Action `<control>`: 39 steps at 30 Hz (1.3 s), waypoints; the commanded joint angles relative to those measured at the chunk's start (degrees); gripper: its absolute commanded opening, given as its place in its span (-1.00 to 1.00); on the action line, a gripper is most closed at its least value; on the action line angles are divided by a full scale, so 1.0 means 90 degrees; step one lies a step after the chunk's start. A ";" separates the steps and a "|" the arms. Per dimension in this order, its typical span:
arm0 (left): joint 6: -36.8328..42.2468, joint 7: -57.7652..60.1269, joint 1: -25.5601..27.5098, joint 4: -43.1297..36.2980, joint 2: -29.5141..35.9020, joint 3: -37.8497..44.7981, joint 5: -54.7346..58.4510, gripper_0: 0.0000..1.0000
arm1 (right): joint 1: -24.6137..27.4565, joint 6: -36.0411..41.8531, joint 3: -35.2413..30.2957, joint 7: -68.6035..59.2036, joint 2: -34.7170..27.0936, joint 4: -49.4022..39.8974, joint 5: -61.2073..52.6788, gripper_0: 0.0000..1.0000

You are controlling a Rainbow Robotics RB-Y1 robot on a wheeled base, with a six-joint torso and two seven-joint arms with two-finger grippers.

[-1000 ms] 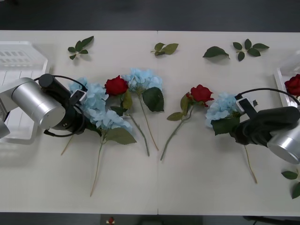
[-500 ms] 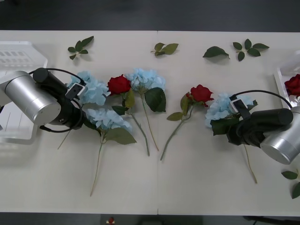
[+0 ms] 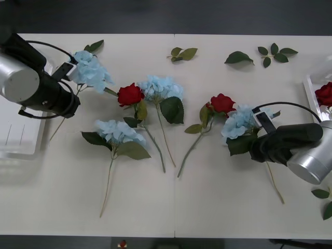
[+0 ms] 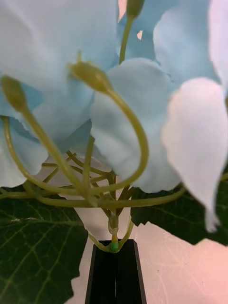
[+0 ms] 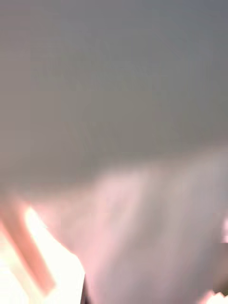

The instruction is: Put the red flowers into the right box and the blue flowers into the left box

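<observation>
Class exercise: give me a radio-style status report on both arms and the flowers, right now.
Left gripper carrying a blue flower toward the left box. Right gripper shut on another blue flower. One red flower in the right box.

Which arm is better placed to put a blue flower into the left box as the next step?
Left. The left gripper carries a blue flower beside the left box. The right gripper grips another blue flower on the opposite side.

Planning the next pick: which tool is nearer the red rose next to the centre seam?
Right. The right tool sits beside that red rose, shut on a blue flower; the left tool is far across the table.
</observation>
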 commanded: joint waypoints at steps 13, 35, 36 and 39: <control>0.0669 -0.1618 0.0856 -0.0094 0.0188 0.2455 -0.0012 -1.00 | -0.0064 -0.1113 -0.1120 0.0242 -0.1241 -0.0728 -0.2806 -1.00; 0.0621 -0.3044 0.1129 0.1849 0.0325 0.4203 -0.0764 -1.00 | -0.0191 -0.1602 -0.2331 0.3670 -0.0733 -0.1372 -0.7122 -1.00; 0.0621 -0.3044 0.1129 0.1976 0.0325 0.4174 -0.0774 -1.00 | -0.0191 -0.1602 -0.2360 0.3904 -0.0665 -0.1372 -0.7308 -1.00; 0.0396 -0.3034 0.1129 0.2299 0.0315 0.3949 -0.0794 -1.00 | -0.0221 -0.1612 -0.2458 0.4412 -0.0440 -0.1372 -0.7708 -1.00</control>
